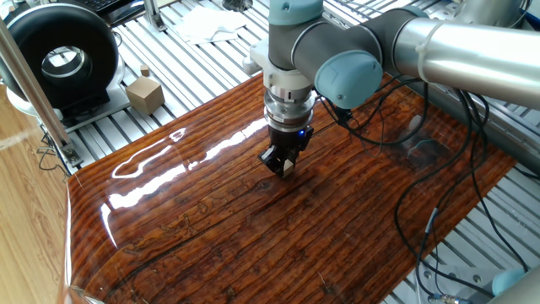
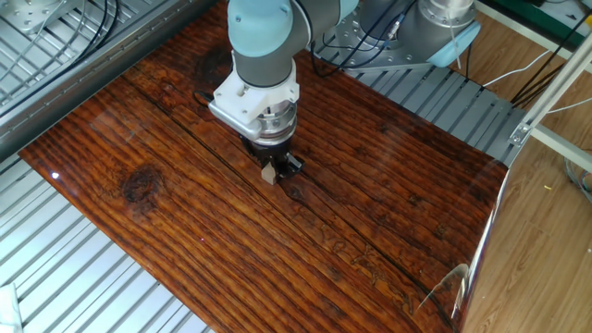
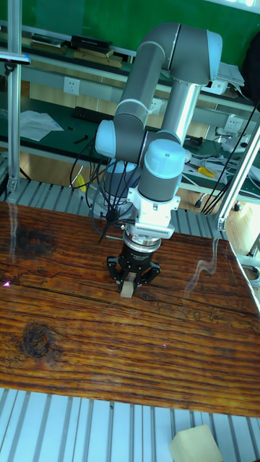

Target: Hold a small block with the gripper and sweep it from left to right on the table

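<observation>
In one fixed view, the gripper (image 1: pixel 285 164) points straight down over the middle of the tabletop (image 1: pixel 211 245), its two black fingers clamped on the small block (image 1: pixel 288 169), whose pale face shows between the fingertips. The block sits at or just above the glossy surface; contact cannot be judged from here. On the slatted frame beyond the tabletop's far edge stands a larger tan cube (image 1: pixel 145 94) with a separate small block behind it, near a black round fan housing (image 1: pixel 61 56).

In the other fixed view, the gripper (image 2: pixel 274 170) is seen from above, under the arm's white wrist flange, and the small block (image 2: pixel 268 175) peeks out pale between the fingertips, close beside a long dark seam running across the tabletop (image 2: pixel 388 185).

In the tall fixed view, the gripper (image 3: pixel 132 281) hangs vertically, fingers closed on the small block (image 3: pixel 127 289), which appears to rest on the tabletop (image 3: pixel 87 346) near its centre.
</observation>
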Robot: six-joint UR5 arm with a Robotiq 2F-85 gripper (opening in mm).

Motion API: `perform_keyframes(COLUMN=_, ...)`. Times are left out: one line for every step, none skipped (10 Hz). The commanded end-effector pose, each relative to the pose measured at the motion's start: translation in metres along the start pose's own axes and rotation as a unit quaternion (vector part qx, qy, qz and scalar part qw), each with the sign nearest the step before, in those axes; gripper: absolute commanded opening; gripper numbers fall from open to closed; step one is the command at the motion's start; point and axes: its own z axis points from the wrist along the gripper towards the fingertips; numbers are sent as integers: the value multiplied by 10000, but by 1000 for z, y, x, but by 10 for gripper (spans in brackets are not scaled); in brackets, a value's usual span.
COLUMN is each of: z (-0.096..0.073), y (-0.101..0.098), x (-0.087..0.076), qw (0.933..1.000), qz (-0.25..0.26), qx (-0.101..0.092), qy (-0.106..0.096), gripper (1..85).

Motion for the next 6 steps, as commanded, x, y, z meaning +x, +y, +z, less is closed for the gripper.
perform_keyframes(z=-2, y=2, x=-1, qw=10000, qz=39, qx=-51, qy=-14, gripper=10)
perform_keyframes(z=-2, y=2, x=-1, qw=10000, qz=39, qx=-51, qy=-7, gripper=10)
perform_keyframes(z=-3, y=2, x=-1, qw=10000, qz=47, qx=-44, qy=1, gripper=10)
perform_keyframes(z=-3, y=2, x=-1, qw=10000, qz=47, qx=-44, qy=1, gripper=10)
perform_keyframes(z=-2, y=2, x=-1, qw=10000, qz=47, qx=-36, qy=1, gripper=10)
perform_keyframes(z=-2, y=2, x=-1, qw=10000, qz=47, qx=-36, qy=1, gripper=10)
